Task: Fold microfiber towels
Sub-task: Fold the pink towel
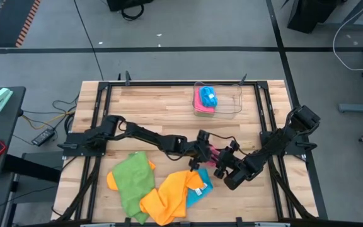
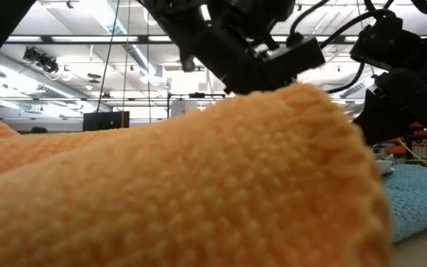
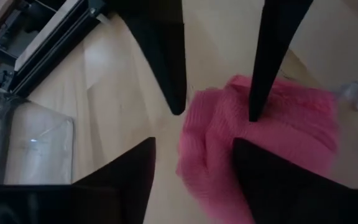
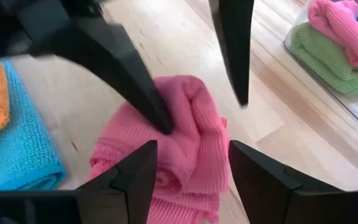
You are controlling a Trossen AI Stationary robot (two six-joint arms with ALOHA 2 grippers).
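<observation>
Left end effector (image 3: 213, 115): fingers spread, poised over the pink towel (image 3: 272, 143), gripping nothing.
Right end effector (image 4: 185, 168): fingers apart, straddling the same towel on the table (image 4: 278, 112).

My two grippers meet over the wooden table (image 1: 162, 107). Right under them lies a pink towel (image 4: 179, 143). Just past my left gripper (image 1: 201, 151) lie orange (image 1: 169, 195), blue (image 1: 200, 192) and green (image 1: 131, 180) towels. Far off sits a clear tray (image 1: 232, 101).
</observation>
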